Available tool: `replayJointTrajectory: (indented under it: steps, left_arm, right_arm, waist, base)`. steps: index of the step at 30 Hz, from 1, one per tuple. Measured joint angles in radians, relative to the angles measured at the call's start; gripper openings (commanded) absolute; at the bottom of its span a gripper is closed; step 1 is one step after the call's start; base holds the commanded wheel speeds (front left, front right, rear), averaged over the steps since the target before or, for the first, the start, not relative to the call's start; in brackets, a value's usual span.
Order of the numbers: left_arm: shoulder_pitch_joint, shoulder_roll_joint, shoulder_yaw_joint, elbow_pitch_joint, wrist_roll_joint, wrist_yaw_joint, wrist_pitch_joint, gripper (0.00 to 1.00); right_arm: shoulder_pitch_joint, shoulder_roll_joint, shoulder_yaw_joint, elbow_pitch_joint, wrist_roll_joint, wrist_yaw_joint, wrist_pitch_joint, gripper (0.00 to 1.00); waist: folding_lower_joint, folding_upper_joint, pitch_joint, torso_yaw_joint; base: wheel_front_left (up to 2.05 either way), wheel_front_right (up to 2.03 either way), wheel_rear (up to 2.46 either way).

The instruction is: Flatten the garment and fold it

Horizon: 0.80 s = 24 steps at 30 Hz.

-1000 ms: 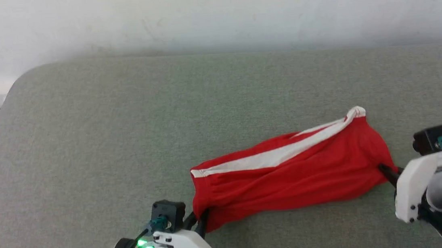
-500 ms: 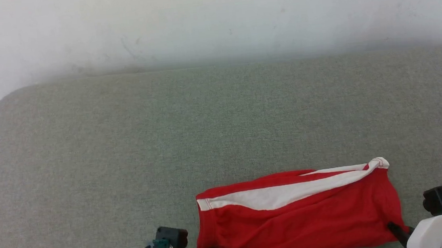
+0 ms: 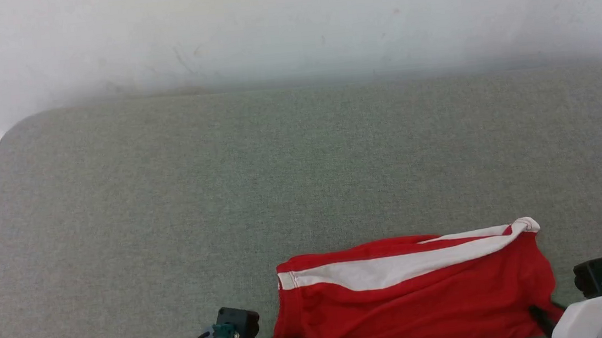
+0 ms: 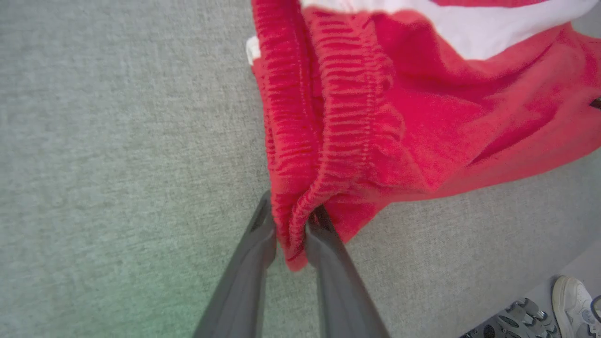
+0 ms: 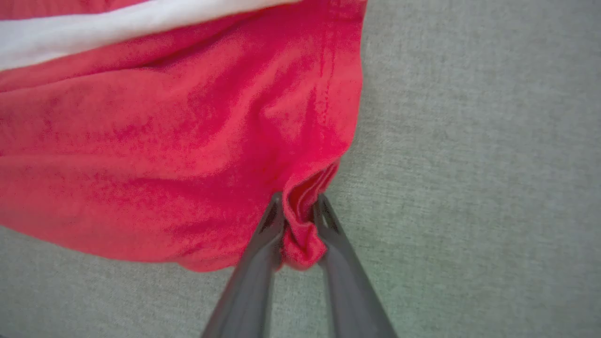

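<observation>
The shorts (image 3: 413, 302) lie on the grey padded worktop (image 3: 172, 203), close to its near edge and right of the middle, stretched crosswise between the two arms. The gathered waistband (image 4: 347, 117) is at the robot's left end. A white stripe (image 3: 388, 271) runs along the far side, and the hem is at the right end.

The left claw (image 4: 292, 209) is clamped on the near corner of the waistband, with the ribbed elastic bunched between its fingers. The right claw (image 5: 299, 202) is clamped on a small wad of red cloth at the near hem corner. Both claws sit low, at the cloth's edge.

The cloth looks thin, light and limp. It sags into soft creases between the two grips and will not hold any shape by itself. It should drag easily over the worktop, though the textured cover may catch it and cause rucks.

The waistband is the thickest and firmest place to hold, and the stitched hem comes next. A pinch in the middle would probably take only the top layer. Corner grips, pulled gently apart, look best for smoothing it, and a hard pull would just stretch the elastic.
</observation>
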Motion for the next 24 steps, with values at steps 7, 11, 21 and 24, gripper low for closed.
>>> replayJointTrajectory:
  steps: [7, 11, 21, 24]
  left_arm:
    - [0.025, 0.000, 0.036, -0.043, -0.023, 0.009, -0.083, 1.00]
    - [0.052, 0.006, 0.060, -0.131, -0.038, 0.009, -0.145, 1.00]
    - [0.058, 0.024, 0.173, -0.207, 0.086, 0.065, -0.519, 1.00]
    - [0.058, 0.011, 0.205, -0.205, 0.128, 0.076, -0.547, 1.00]
  right_arm:
    - [-0.014, -0.028, -0.014, -0.044, -0.001, 0.000, -0.101, 1.00]
    - [-0.013, -0.043, -0.030, -0.110, -0.007, 0.000, -0.159, 1.00]
    - [0.028, -0.049, -0.040, -0.151, -0.044, 0.000, -0.203, 1.00]
    - [0.039, -0.038, -0.062, -0.134, -0.053, 0.000, -0.191, 1.00]
  waist:
    - [0.0000, 0.0000, -0.050, 0.011]
    - [0.0000, 0.0001, -0.079, 0.021]
    - [0.0000, 0.0000, -0.090, 0.049]
    - [0.0000, 0.0000, -0.084, 0.054]
  base:
    - [0.00, 0.00, 0.00]
    - [0.00, 0.00, 0.00]
    - [0.00, 0.00, 0.00]
    - [0.00, 0.00, 0.00]
